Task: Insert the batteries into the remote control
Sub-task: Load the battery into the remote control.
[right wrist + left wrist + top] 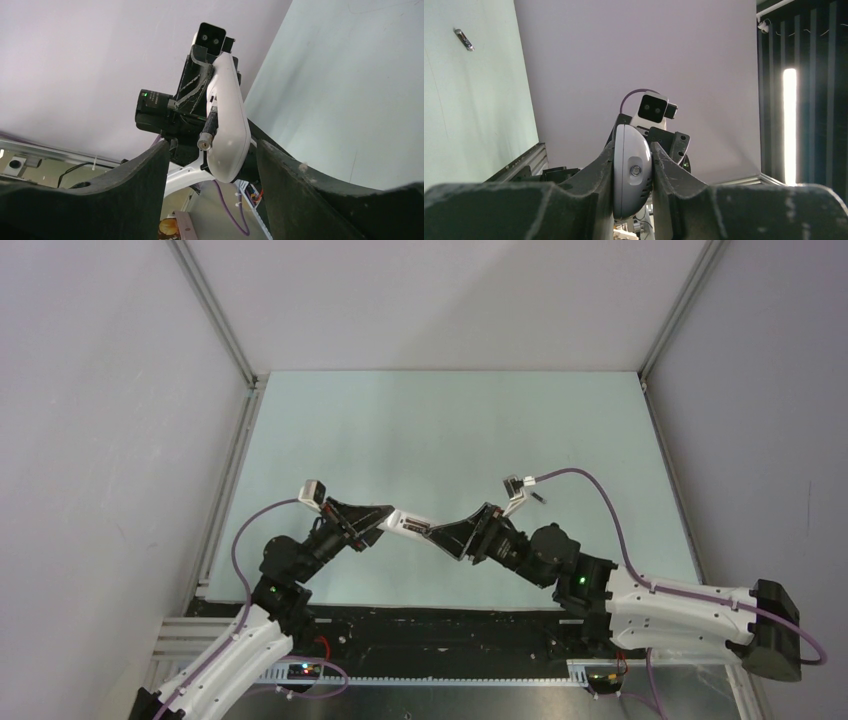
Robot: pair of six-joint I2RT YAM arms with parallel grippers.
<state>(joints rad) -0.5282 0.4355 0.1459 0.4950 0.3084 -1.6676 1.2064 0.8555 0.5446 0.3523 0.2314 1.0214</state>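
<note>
Fingers (596, 172) of the left gripper (633, 162) clench the remote control (631, 175) edge-on above the table (450, 430). The right gripper (210, 155) stands released, its jaws apart either side of the remote's other end. One battery (208, 130) lies along the remote's side; its far end is hidden.

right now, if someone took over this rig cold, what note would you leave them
Left end effector: shut on the remote control, holding it off the table.
Right end effector: open, its fingers straddling the remote's free end without a clear grip.
Batteries: one battery lies along the remote's back; I cannot tell whether it is fully seated. A small cylinder, likely the second battery, lies on the table.
Done: the remote is lifted and one cell is at the remote.
Left: check that cell's seating, then fetch and load the second.
</note>
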